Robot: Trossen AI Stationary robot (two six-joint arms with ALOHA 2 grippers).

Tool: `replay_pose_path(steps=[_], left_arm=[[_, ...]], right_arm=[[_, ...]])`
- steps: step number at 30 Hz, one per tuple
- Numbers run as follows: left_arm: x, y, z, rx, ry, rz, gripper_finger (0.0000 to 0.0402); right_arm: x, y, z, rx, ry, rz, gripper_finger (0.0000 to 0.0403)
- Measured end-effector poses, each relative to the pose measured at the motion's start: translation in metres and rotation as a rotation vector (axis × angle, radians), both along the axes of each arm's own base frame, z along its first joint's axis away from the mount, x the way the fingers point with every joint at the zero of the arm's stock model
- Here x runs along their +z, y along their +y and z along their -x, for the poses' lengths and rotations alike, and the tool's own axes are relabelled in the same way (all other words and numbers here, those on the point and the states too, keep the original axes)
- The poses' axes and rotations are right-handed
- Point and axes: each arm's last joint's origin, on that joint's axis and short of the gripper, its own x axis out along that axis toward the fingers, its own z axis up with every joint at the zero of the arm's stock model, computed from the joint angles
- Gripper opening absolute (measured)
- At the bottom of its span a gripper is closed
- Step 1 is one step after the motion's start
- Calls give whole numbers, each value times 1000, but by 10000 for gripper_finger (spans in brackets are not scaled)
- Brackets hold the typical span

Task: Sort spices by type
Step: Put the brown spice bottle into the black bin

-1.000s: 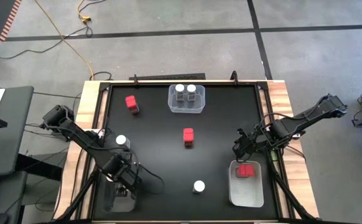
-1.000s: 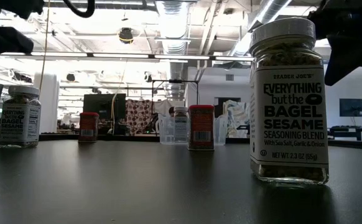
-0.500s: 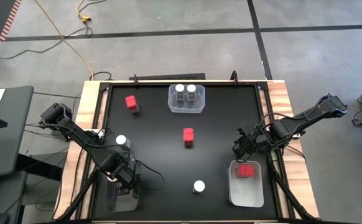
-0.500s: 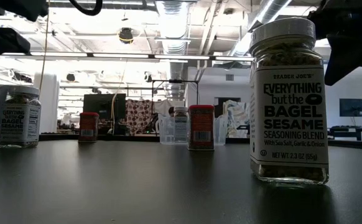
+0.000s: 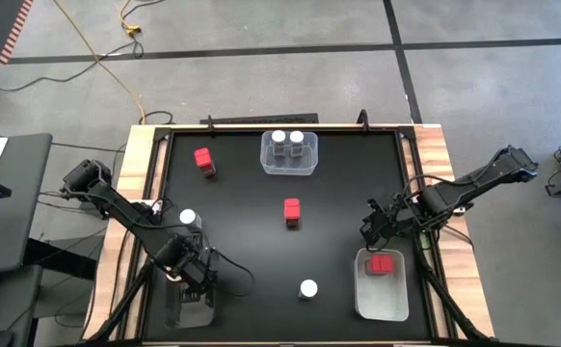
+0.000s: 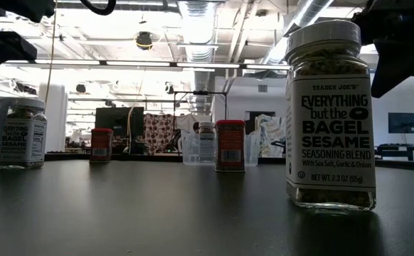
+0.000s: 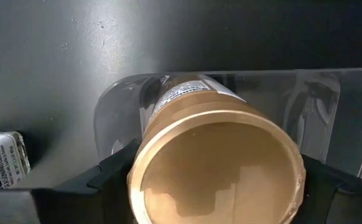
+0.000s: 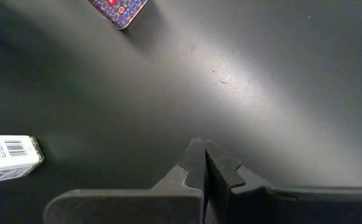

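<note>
A jar with a round tan lid [image 7: 215, 165] sits between my left gripper's [image 7: 217, 180] fingers, its lower end inside the clear bin [image 7: 330, 112] at the table's near left corner [image 5: 192, 310]. My right gripper [image 5: 375, 227] hangs shut over bare table at the right, touching nothing. White-lidded jars stand upright on their bases at the left [image 5: 188, 219] and near the front [image 5: 308, 288]. Red boxes stand at the far left [image 5: 204, 159] and in the middle [image 5: 292, 212]. My left gripper has the tan lid's rim [image 7: 134, 186] pinched between its two fingers, one on each side. The fingers come from above, pointing steeply down. The jar hangs nearly upright below them, its body down between the bin's walls; whether its base rests on the bin's floor is hidden.
A clear bin [image 5: 289, 166] at the far middle holds two white-lidded jars. Another bin [image 5: 382, 299] at the near right holds a red box [image 5: 384, 263]. The black tabletop between the middle red box and the near jar is bare.
My left gripper has tipped a little over the near-left bin while staying in place. In the low view the bin's wall at the left edge stands more upright than a second ago.
</note>
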Motion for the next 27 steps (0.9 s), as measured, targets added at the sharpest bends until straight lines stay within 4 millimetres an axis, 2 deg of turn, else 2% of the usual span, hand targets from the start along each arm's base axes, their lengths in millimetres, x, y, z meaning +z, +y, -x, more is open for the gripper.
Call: replay_pose_path(steps=[9, 20, 27], left_arm=[[0, 0, 0, -5, -1, 1, 349], [2, 2, 5, 46, 61, 23, 353], [24, 11, 17, 119, 1, 91, 353]], right_arm=[[0, 0, 0, 0, 0, 0, 22], [0, 0, 0, 0, -1, -1, 22], [0, 0, 0, 5, -1, 2, 22]])
